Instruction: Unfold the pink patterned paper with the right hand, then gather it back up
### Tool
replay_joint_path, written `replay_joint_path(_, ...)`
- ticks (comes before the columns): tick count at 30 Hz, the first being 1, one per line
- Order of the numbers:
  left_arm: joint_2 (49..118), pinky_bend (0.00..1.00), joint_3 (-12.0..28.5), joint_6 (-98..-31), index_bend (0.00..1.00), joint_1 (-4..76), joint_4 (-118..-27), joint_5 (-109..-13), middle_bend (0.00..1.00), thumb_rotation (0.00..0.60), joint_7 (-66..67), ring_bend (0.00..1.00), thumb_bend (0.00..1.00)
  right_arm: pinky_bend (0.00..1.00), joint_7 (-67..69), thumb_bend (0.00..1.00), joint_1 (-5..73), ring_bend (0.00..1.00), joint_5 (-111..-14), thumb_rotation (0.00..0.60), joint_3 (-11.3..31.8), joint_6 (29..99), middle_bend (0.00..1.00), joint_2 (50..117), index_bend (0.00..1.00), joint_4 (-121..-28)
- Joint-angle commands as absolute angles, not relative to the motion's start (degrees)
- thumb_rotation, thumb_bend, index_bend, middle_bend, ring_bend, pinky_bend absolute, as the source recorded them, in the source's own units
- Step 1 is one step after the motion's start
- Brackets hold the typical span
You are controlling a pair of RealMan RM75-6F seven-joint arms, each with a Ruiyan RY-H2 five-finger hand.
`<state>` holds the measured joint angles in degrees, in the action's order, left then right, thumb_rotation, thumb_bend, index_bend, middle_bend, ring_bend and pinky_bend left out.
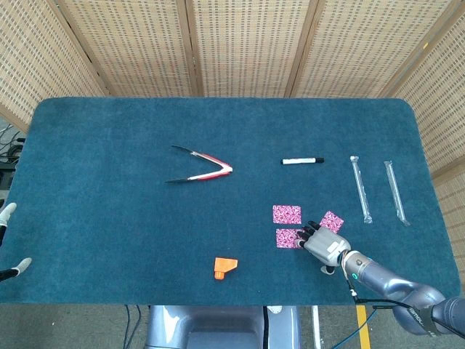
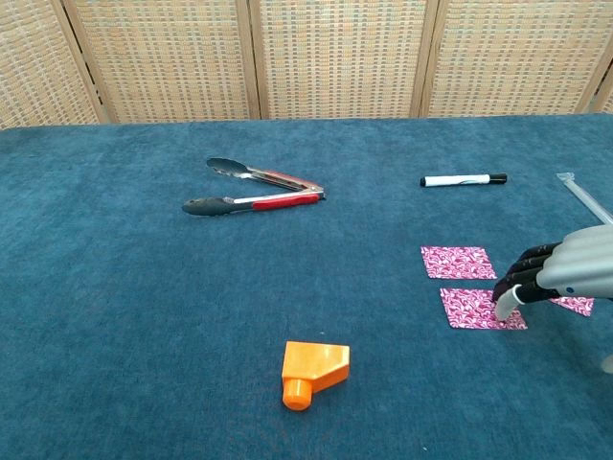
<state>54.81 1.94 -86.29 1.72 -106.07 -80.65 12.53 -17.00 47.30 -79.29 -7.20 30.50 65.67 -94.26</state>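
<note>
The pink patterned paper lies in three flat patches on the blue cloth. One patch lies alone. A second patch sits just in front of it, apart from it. A third patch shows behind my right hand. My right hand hovers palm down at the front right, and its fingertips press the right edge of the second patch without gripping it. Only the tips of my left hand show, at the far left edge and spread apart.
Red-handled tongs lie left of centre. A black-capped white marker lies behind the paper. Two wrapped straws lie at the right. An orange block sits near the front edge.
</note>
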Motion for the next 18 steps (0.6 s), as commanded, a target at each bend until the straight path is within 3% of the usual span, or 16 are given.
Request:
replay_joint_path(1, 54.80, 0.00, 1.90, -86.25, 0.02, 1.70, -105.97, -80.67, 0.00, 0.600, 12.39, 0.00, 0.14, 0.00, -17.08, 0.31, 47.36, 0.00, -79.32, 0.600, -7.25, 30.49, 0.11, 65.40, 0.16, -94.77)
replay_joint_path(10, 54.83, 0.00, 2.00, -86.35, 0.02, 1.71, -105.78, -80.77, 0.00, 0.600, 12.08, 0.00, 0.14, 0.00, -15.51, 0.31, 47.14, 0.00, -79.64, 0.600, -5.96, 32.60, 0.11, 63.87, 0.16, -96.96)
replay_joint_path(18, 54.97, 0.00, 1.95, -86.41, 0.02, 1.70, -105.81, -81.04, 0.00, 0.600, 12.08, 0.00, 0.14, 0.00, -11.38, 0.26, 45.04, 0.00, -78.96, 0.600, -3.02, 38.58, 0.11, 63.23, 0.21, -97.10)
